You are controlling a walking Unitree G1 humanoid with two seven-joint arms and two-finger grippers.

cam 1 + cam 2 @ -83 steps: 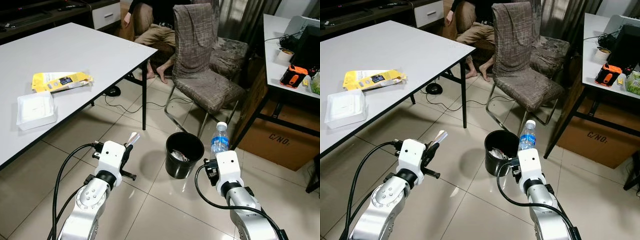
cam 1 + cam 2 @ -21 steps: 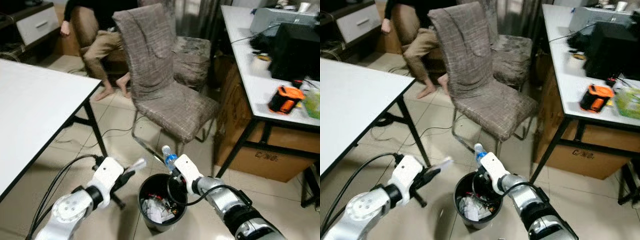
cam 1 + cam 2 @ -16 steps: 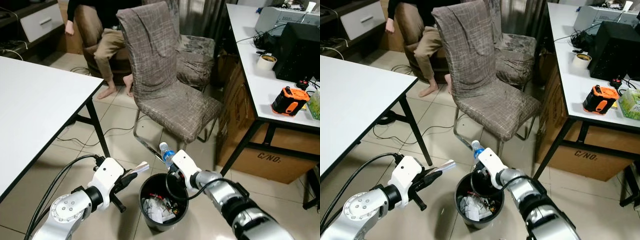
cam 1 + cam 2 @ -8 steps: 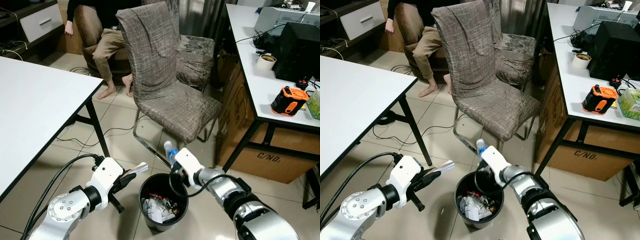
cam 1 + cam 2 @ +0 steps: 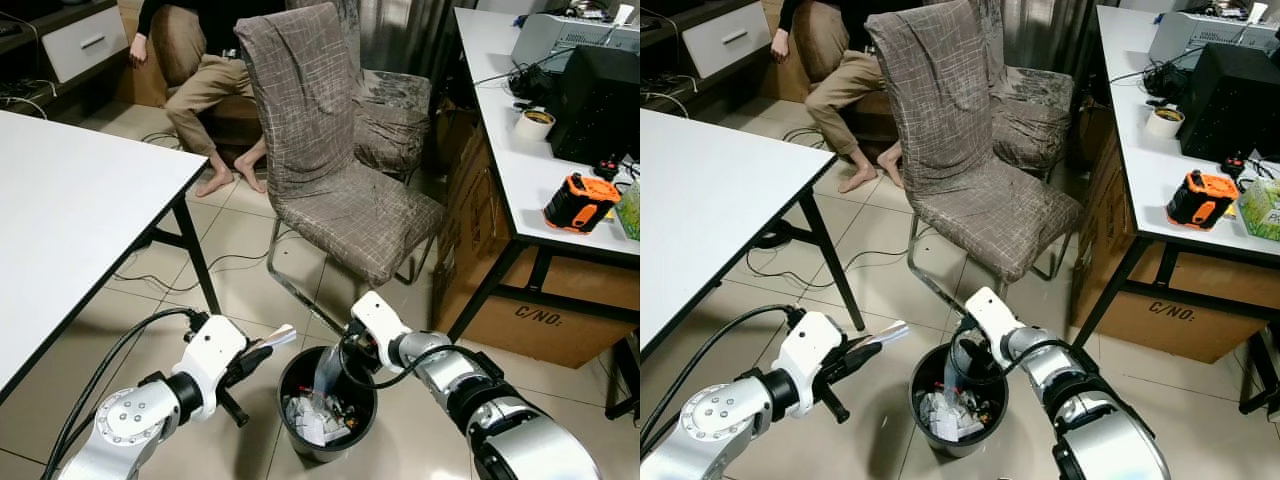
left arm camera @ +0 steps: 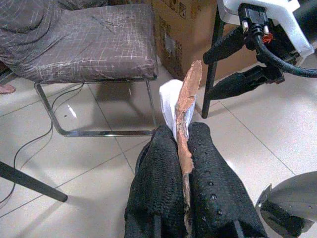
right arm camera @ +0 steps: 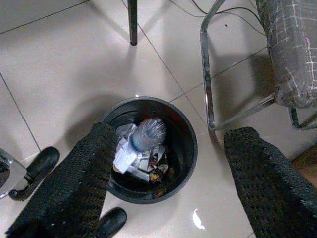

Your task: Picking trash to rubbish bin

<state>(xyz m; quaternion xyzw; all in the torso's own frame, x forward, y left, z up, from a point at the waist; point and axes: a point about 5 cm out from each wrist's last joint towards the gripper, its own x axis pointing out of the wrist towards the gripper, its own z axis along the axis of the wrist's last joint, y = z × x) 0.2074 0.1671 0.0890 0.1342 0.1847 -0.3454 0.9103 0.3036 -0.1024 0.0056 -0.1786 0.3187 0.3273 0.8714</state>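
The clear plastic water bottle [image 7: 141, 141], half a second ago upright in the right gripper [image 7: 171, 178], now drops blurred into the round black rubbish bin [image 5: 366, 375]. That gripper hangs spread wide above the bin's far rim. The left gripper [image 6: 182, 148] stays clamped on a flat brown-and-white wrapper [image 6: 182, 104] beside the bin.

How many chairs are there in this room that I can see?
2. One grey-brown fabric chair stands just behind the black bin, between the two tables. A second similar chair sits right behind it, mostly hidden. The seated person's own seat is too hidden to count.
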